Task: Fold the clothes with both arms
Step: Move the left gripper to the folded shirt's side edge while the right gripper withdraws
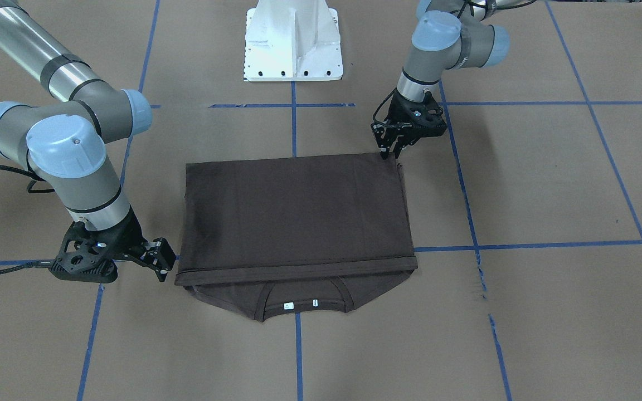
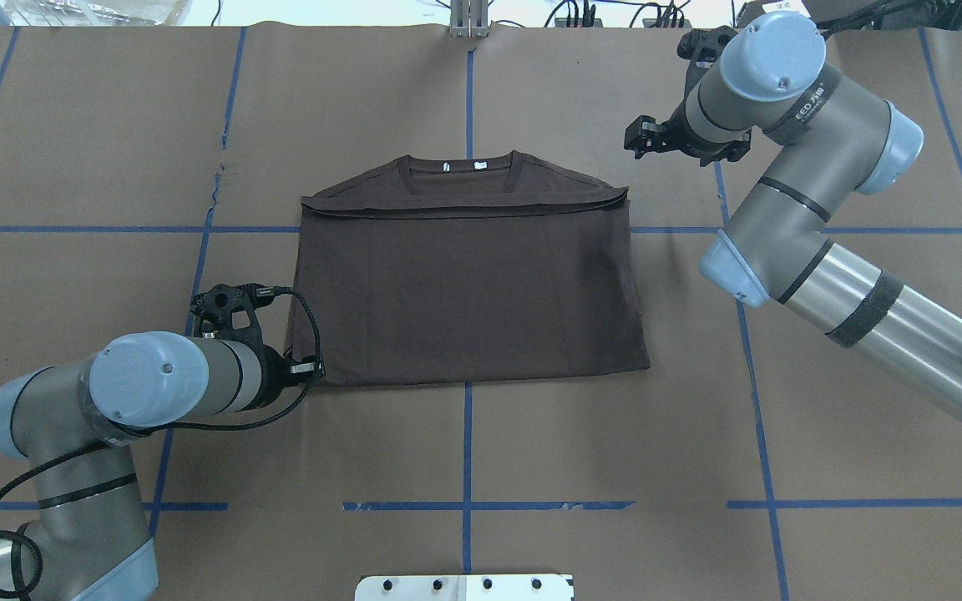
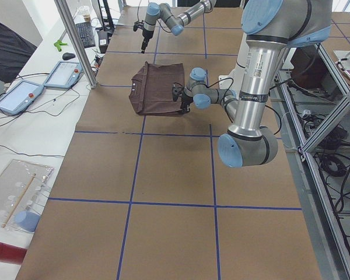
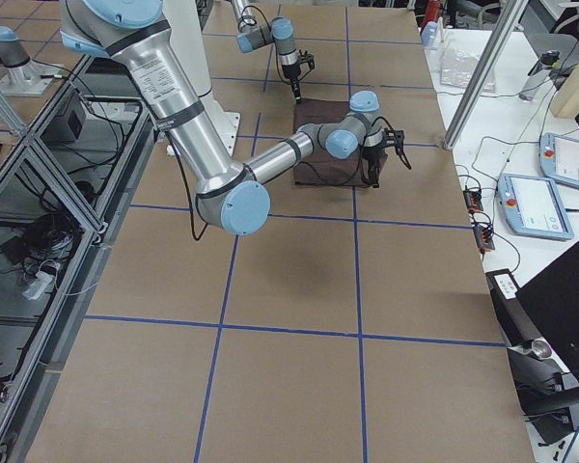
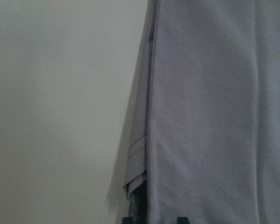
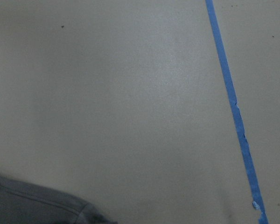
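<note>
The dark brown T-shirt (image 1: 298,211) lies flat on the table, folded into a rectangle. Its ribbed collar (image 1: 298,303) with white labels sticks out on the far side from the robot. It also shows in the overhead view (image 2: 464,292). My left gripper (image 1: 390,151) is down at the shirt's near left corner, fingertips slightly apart, straddling the cloth edge (image 5: 149,140). My right gripper (image 1: 159,259) is open and empty, just off the shirt's far right corner, near the folded hem. The right wrist view shows only a bit of that corner (image 6: 32,207).
The table is covered in brown paper with a grid of blue tape lines (image 2: 466,442). The white base pedestal (image 1: 293,50) stands at the robot's edge. Tablets and cables lie beyond the far table edge (image 3: 23,93).
</note>
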